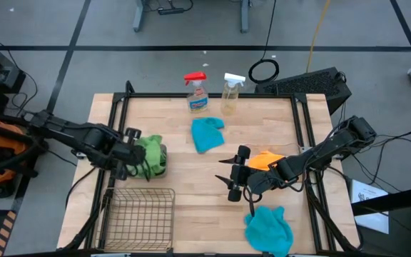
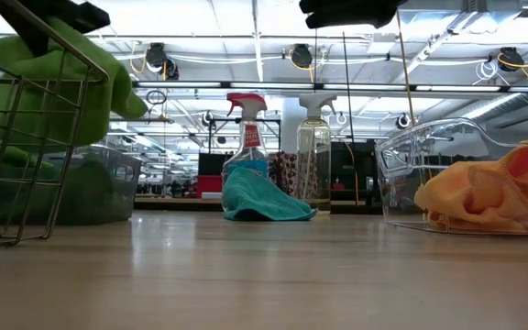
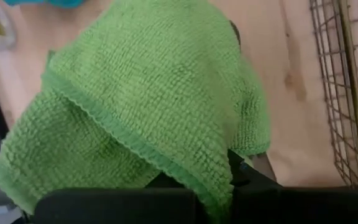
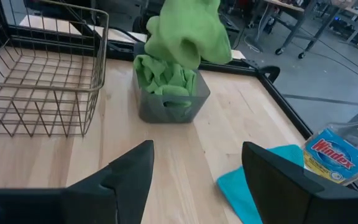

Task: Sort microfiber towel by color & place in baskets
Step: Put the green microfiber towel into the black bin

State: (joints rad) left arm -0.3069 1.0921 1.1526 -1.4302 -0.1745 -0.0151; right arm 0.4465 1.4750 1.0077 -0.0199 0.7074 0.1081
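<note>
My left gripper is shut on a bright green towel, which hangs over the smoky grey tub. A second green towel lies in that tub. My right gripper stands open above the table's middle, touching nothing. Just behind it, an orange towel lies in the clear tub. One teal towel lies on the table in front of the spray bottles. Another teal towel lies at the near right edge. The wire-mesh basket stands at the near left. My left gripper comes at the green towel from above, pointing steeply down. The cloth drapes over the fingers and hides the place of contact. The towel hangs bunched and slack below the gripper, its lower end at the tub's rim. Whether it touches the towel inside, I cannot tell.
A red-capped spray bottle and a clear spray bottle stand at the table's far edge. The wire basket stands just nearer than the grey tub. Bare wood lies between the tub and my right gripper.
</note>
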